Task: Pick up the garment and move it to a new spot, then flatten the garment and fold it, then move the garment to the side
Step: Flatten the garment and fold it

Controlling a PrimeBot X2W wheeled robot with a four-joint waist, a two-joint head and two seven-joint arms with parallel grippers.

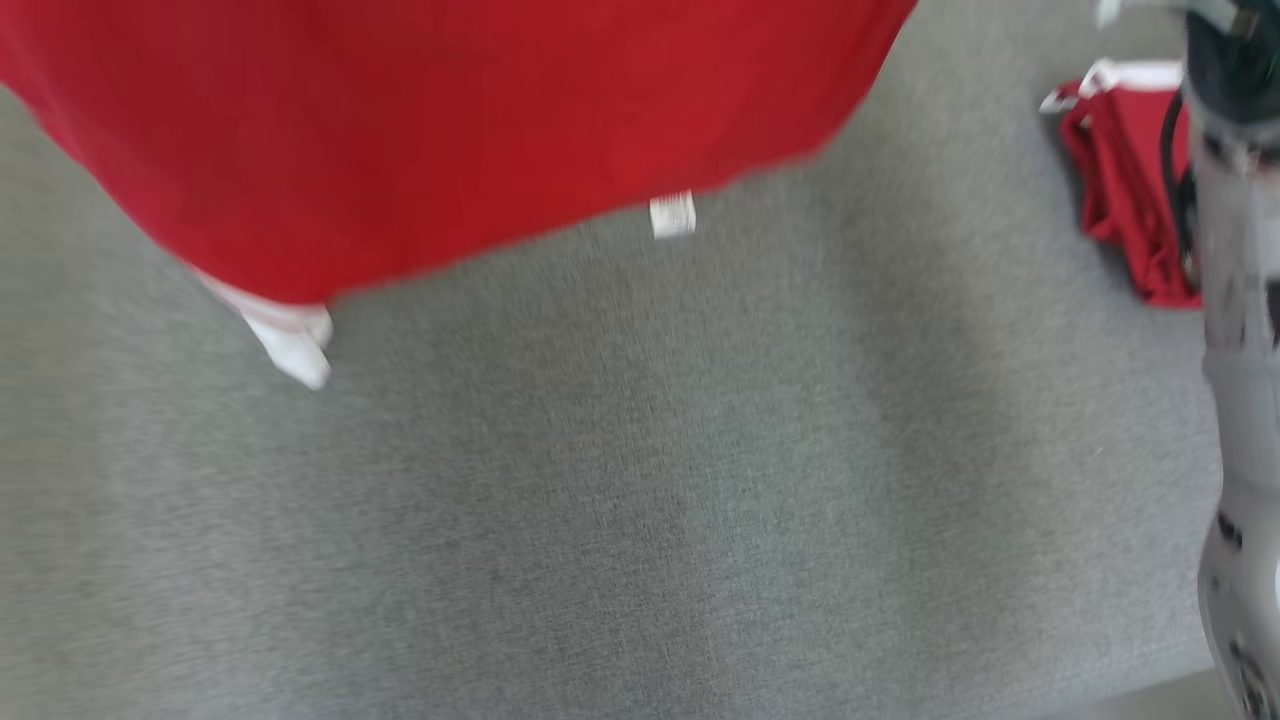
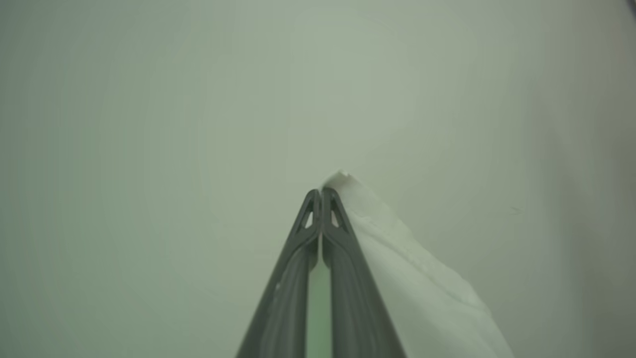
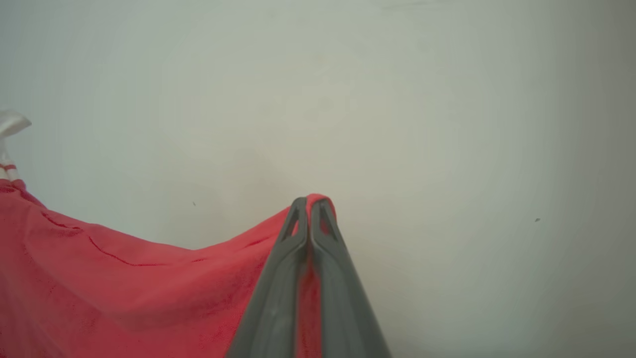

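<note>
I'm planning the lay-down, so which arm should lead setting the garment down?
Probably right: the right pincer bites well into the red garment, while the left pincer nips only a corner of its white trim.

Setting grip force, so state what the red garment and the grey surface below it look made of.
Red garment: soft knit cloth, probably cotton, matte; it sags and creases where it hangs. Grey surface: looks like woven heathered fabric, matte and speckled; blur leaves the weave uncertain.

A red garment with a white tag hangs over a grey surface; a second red garment lies beside a pale arm.
</note>
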